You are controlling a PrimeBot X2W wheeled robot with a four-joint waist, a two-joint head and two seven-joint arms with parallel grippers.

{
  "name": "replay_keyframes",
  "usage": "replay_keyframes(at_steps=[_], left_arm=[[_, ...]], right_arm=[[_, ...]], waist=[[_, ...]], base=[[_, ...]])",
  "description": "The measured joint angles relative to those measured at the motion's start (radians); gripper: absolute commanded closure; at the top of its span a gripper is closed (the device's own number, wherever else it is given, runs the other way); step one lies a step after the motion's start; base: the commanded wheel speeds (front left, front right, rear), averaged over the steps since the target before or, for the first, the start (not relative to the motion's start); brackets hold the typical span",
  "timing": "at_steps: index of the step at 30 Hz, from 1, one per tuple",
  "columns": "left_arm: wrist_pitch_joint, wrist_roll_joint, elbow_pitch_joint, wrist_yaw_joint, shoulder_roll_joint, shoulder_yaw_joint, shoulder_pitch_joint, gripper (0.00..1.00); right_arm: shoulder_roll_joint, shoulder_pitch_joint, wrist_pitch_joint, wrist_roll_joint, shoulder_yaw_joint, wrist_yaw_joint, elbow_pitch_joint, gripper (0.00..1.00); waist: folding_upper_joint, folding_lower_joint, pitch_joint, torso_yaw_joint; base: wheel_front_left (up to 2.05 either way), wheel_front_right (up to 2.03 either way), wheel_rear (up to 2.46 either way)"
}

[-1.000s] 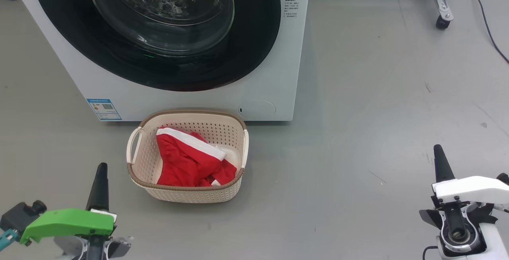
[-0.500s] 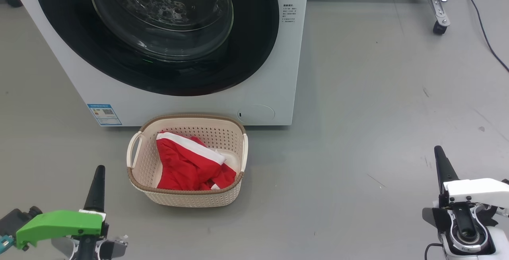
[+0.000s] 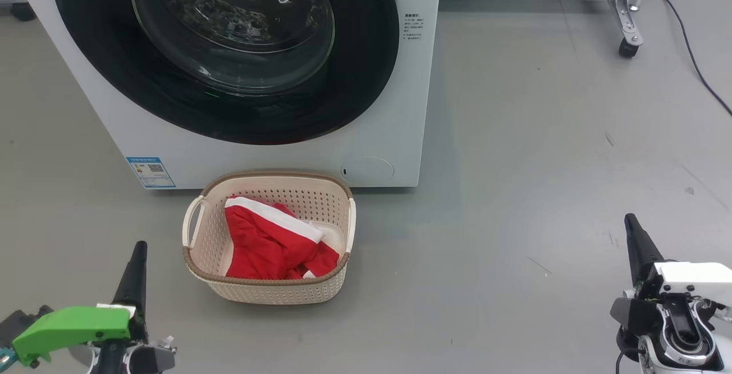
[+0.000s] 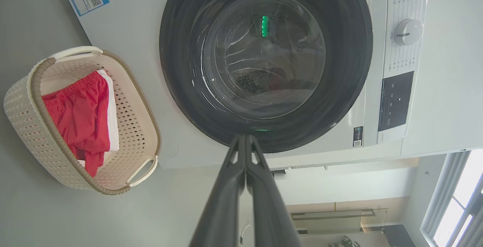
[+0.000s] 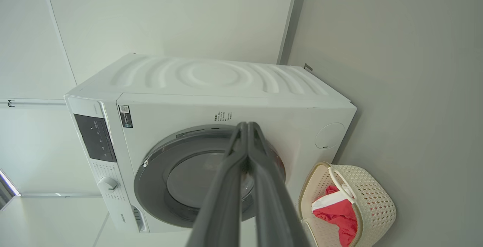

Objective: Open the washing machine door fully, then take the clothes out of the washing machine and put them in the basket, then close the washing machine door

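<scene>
Since a second ago the whole head view has slid down, so read that as the camera lifting: the washing machine (image 3: 412, 134), its door and the basket sit lower in it without having shifted against each other, while your two arms have sunk toward the bottom corners. The washing machine door (image 3: 229, 31) lies flush against the front, and the clothes (image 3: 263, 242) are heaped inside the basket (image 3: 274, 175), which stands on the floor just before the machine's lower edge. By my judgement nothing of the task is left to do. If you do reach again, the relation that counts is this: the basket lies at about 3 o'clock from the left jaws and at 9 o'clock, well apart, from the right jaws, its long axis running 9 to 3 between the handles. Your left arm (image 3: 74, 325) is the nearer one. Both it and the right arm (image 3: 686, 274) hang low, fingers pointing near 12 o'clock. Each pair of jaws is pressed together on nothing.
</scene>
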Motion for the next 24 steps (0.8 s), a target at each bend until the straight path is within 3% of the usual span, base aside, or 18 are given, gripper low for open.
replay_keyframes(at_steps=[4, 24], left_arm=[[0.008, -0.044, 0.004, 0.000, 0.000, 0.004, 0.000, 1.00], [0.012, -0.044, 0.010, 0.000, 0.000, 0.005, 0.000, 1.00]], right_arm=[[0.000, 0.002, 0.010, 0.045, -0.007, 0.008, 0.000, 1.00], [0.000, 0.003, 0.012, 0.046, -0.007, 0.008, 0.000, 1.00]], waist=[[0.0000, 0.0000, -0.004, -0.001], [0.0000, 0.0000, -0.004, -0.001]], base=[[0.00, 0.00, 0.00], [0.00, 0.00, 0.00]])
